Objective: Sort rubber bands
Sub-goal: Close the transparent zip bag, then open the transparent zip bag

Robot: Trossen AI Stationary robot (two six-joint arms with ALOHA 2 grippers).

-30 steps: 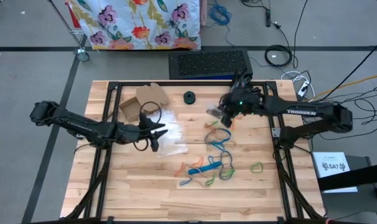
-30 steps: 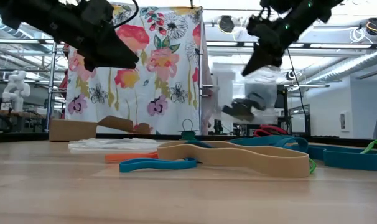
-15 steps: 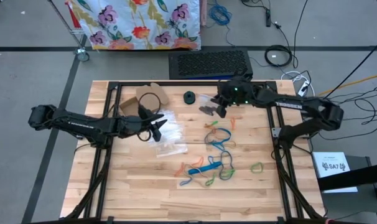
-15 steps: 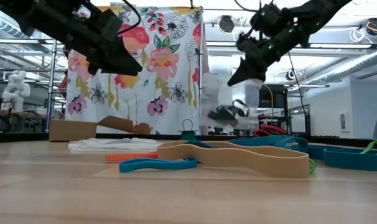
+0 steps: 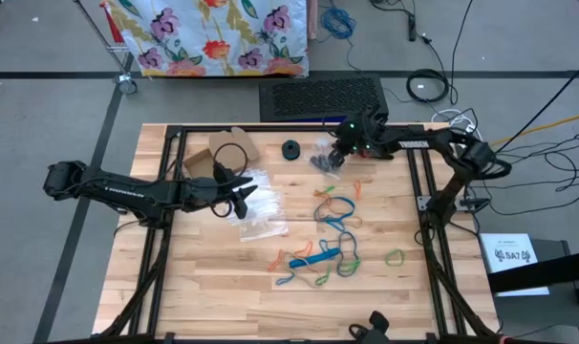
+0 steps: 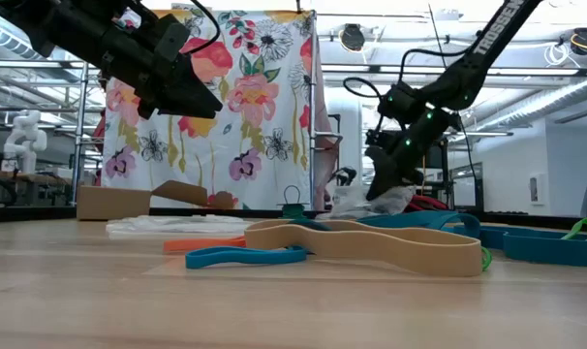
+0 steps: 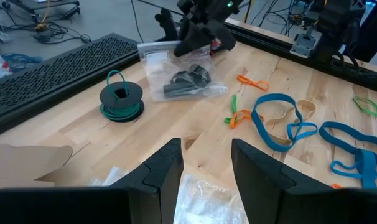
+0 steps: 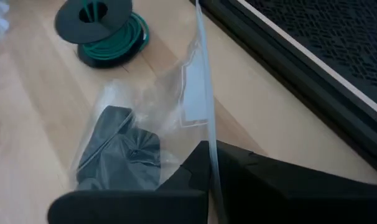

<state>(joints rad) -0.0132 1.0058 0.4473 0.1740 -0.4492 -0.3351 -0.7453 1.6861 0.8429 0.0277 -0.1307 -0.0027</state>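
Right claw [image 5: 333, 159] pinched on clear bag [image 8: 145, 124] of black bands, likely setting it down. Loose rubber bands [image 5: 323, 256] well off. Left claw [image 5: 244, 198] apart over spare bags [image 5: 261, 205].

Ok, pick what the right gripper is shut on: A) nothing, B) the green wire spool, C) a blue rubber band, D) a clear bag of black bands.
D: the right gripper pinches the edge of the clear bag holding black bands.
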